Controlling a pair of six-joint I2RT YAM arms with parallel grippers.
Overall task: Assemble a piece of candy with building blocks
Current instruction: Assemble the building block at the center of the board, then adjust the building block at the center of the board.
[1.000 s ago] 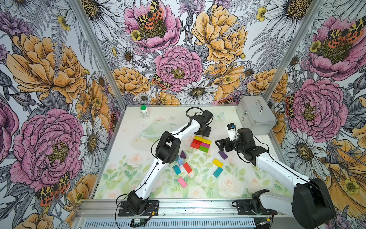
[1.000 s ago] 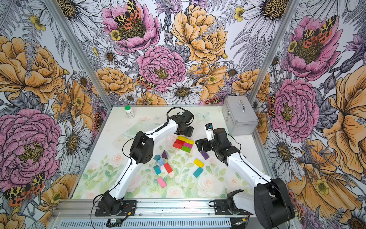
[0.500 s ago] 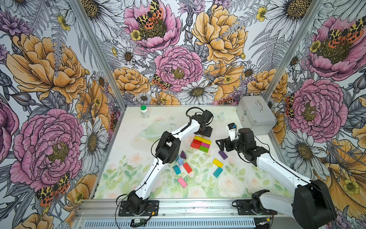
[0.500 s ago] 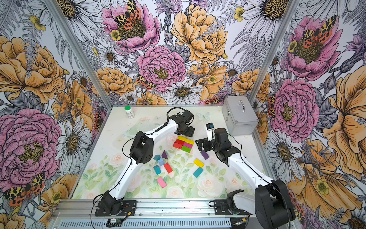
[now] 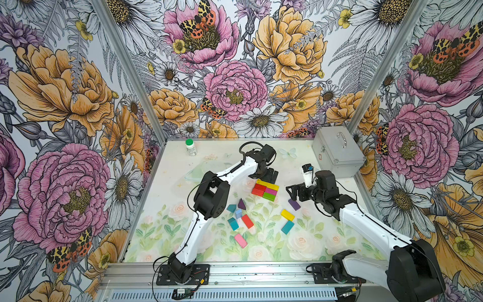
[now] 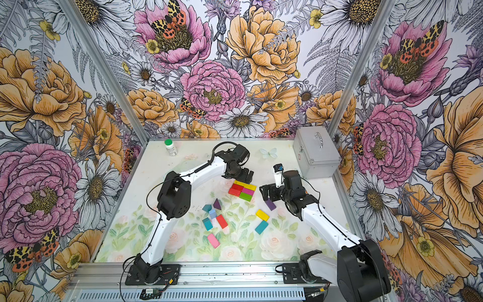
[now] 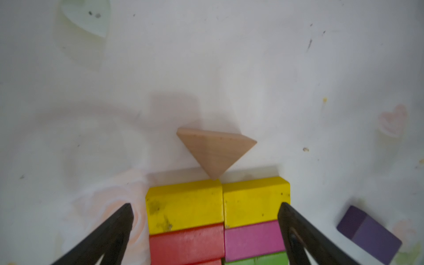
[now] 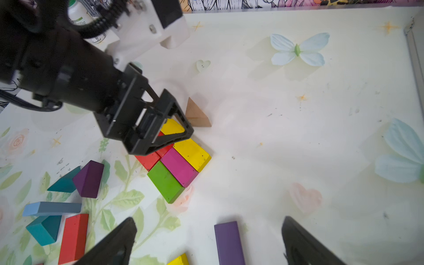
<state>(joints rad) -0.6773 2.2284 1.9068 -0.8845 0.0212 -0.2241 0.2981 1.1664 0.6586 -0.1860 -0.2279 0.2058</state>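
Note:
Six building blocks, yellow, red, magenta and green, lie packed in a rectangle (image 5: pixel 265 189). A tan triangle (image 7: pixel 215 151) lies flat with its tip touching the seam between the two yellow bricks. My left gripper (image 7: pixel 205 206) hovers open over the yellow end of the rectangle, holding nothing. My right gripper (image 8: pixel 210 220) is open above a purple brick (image 8: pixel 229 243) lying on the mat. Loose in front are a purple triangle (image 5: pixel 241 204), a teal triangle (image 5: pixel 231 208), and light blue, teal, red (image 5: pixel 247 221), pink (image 5: pixel 240 240) and yellow (image 5: pixel 287 215) bricks.
A silver metal case (image 5: pixel 337 154) stands at the back right. A white bottle with a green cap (image 5: pixel 191 147) stands at the back left. Aluminium rails frame the mat.
My left gripper's jaws have spread open at the far end of the brick rectangle. The right arm has stayed in place.

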